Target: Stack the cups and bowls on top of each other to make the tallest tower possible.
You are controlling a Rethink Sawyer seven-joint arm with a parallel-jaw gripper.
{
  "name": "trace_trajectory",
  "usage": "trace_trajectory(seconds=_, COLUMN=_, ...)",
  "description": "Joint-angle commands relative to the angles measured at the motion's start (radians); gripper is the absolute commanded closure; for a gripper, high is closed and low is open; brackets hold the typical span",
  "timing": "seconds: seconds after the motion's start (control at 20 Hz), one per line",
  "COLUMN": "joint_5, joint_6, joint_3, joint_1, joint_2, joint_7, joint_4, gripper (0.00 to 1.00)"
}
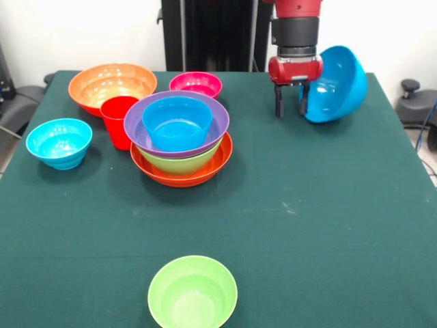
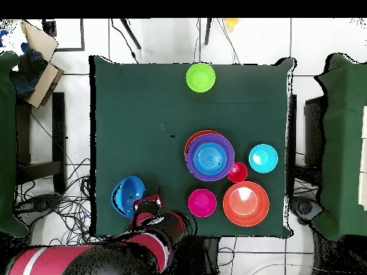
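Observation:
The tower (image 1: 181, 147) is a wide orange bowl holding a green, a purple and a blue bowl; it also shows in the overhead view (image 2: 209, 156). The red cup (image 1: 117, 121) stands against its left side. My gripper (image 1: 290, 108) hangs at the far right with its fingers apart. A large blue bowl (image 1: 336, 83) is tipped on its side, its rim against the right finger (image 1: 303, 102). In the overhead view the gripper (image 2: 148, 206) is beside this bowl (image 2: 126, 195). A loose green bowl (image 1: 192, 292) sits at the near edge.
A second wide orange bowl (image 1: 113, 85) and a small magenta bowl (image 1: 196, 83) sit behind the tower. A light blue bowl (image 1: 59, 142) sits at the left. The robot's pedestal (image 1: 205, 34) stands behind the table's far edge.

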Motion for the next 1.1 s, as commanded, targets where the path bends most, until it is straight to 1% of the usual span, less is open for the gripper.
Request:
trace_trajectory(seconds=0.05, joint_5=0.053, joint_6=-0.015, joint_3=0.04, joint_1=0.014, joint_2=0.069, joint_7=0.098, joint_4=-0.097, gripper=0.0)
trace_trajectory(seconds=0.65, joint_5=0.052, joint_6=0.017, joint_3=0.038, joint_1=0.021, joint_2=0.034, joint_7=0.114, joint_4=-0.075, gripper=0.0)
trace_trajectory(seconds=0.75, joint_5=0.05, joint_6=0.032, joint_3=0.04, joint_1=0.019, joint_2=0.013, joint_7=0.118, joint_4=-0.065, gripper=0.0)
trace_trajectory(seconds=0.8, joint_5=0.044, joint_6=0.046, joint_3=0.043, joint_1=0.017, joint_2=-0.007, joint_7=0.12, joint_4=-0.055, gripper=0.0)
trace_trajectory(seconds=0.9, joint_5=0.027, joint_6=0.106, joint_3=0.06, joint_1=0.009, joint_2=-0.081, joint_7=0.126, joint_4=-0.021, gripper=0.0)
trace_trajectory(seconds=0.95, joint_5=0.019, joint_6=0.155, joint_3=0.076, joint_1=0.002, joint_2=-0.134, joint_7=0.129, joint_4=0.003, gripper=0.0)
trace_trajectory(seconds=1.1, joint_5=0.015, joint_6=0.238, joint_3=0.101, joint_1=-0.008, joint_2=-0.225, joint_7=0.13, joint_4=0.037, gripper=0.0)
